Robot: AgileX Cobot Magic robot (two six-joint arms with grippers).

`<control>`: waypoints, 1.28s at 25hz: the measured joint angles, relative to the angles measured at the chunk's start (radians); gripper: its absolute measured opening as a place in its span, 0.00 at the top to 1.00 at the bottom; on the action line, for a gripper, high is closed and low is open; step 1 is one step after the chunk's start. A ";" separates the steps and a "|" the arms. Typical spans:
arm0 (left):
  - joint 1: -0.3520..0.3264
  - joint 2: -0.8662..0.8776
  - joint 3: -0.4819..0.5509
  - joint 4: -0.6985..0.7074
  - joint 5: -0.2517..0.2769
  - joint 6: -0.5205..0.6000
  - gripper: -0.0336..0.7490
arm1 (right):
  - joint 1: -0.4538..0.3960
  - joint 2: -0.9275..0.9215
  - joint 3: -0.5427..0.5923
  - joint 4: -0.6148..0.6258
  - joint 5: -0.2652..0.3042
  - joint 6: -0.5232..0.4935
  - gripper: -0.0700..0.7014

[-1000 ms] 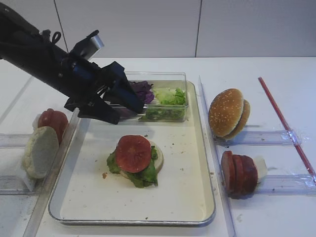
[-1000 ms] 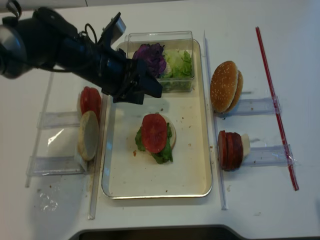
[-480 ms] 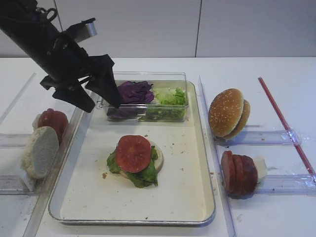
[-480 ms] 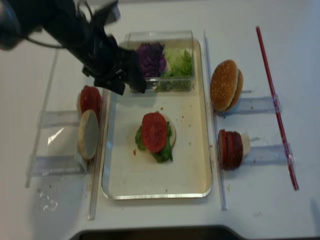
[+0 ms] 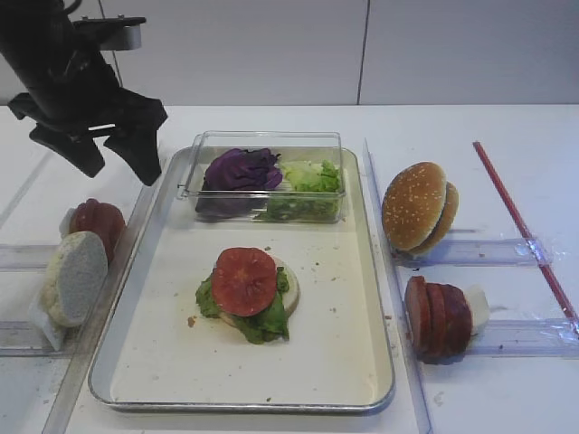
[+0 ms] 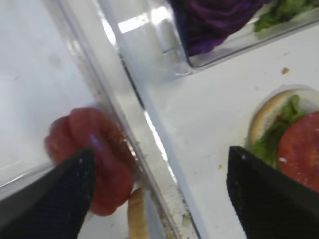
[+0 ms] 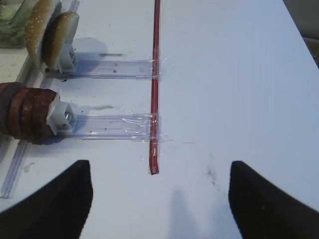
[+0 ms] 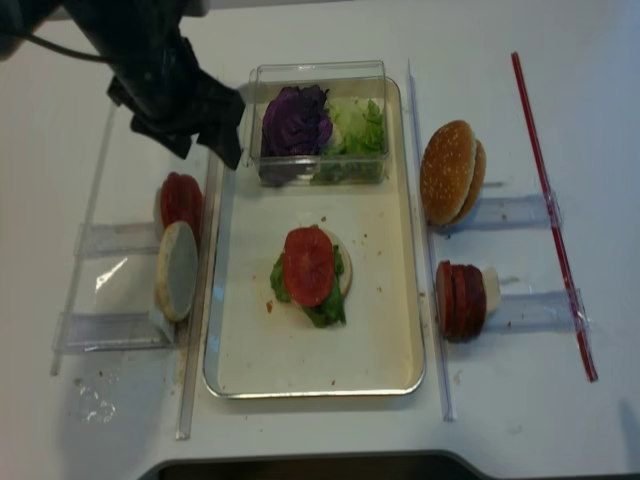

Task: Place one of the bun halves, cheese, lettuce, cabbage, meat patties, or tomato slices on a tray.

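On the cream-white tray (image 5: 353,362), near its middle, sits a half-built stack: a pale bun half (image 5: 288,287) peeking out at the bottom, ruffled green lettuce (image 5: 262,321) spilling around it, and a bright red tomato slice (image 5: 244,280) with orange mottling lying flat on top. At the tray's far end a clear plastic box (image 5: 262,140) holds the dark purple cabbage (image 5: 240,169) on its left side and more light green leaves on its right. Left of the tray, a pale flat bun disc (image 5: 74,277) stands on edge in a clear holder with spare tomato slices (image 5: 98,221) right behind it. On the right, sesame bun domes (image 5: 416,206) stand upright in one holder and the dark meat patties (image 5: 439,318) in another, with a red stick (image 5: 520,226) taped across both holders. The left gripper (image 5: 99,158) hangs above the table just off the tray's far left corner, fingers spread apart and carrying nothing. A second ago it was reaching over the tray beside the box; it has since swung back to the left, uncovering the cabbage. The right gripper (image 7: 159,199) hovers over bare table near the stick's end, its fingers wide apart and empty.
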 joint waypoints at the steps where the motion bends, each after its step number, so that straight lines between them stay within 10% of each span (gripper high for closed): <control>1: 0.000 -0.009 0.000 0.031 0.002 -0.013 0.31 | 0.000 0.000 0.000 0.000 0.000 0.000 0.16; 19: 0.000 -0.297 0.000 0.195 0.021 -0.140 0.32 | 0.000 0.000 0.000 0.000 0.000 0.000 0.16; 32: 0.000 -0.612 0.237 0.211 0.032 -0.136 0.33 | 0.000 0.000 0.000 0.000 0.000 0.000 0.16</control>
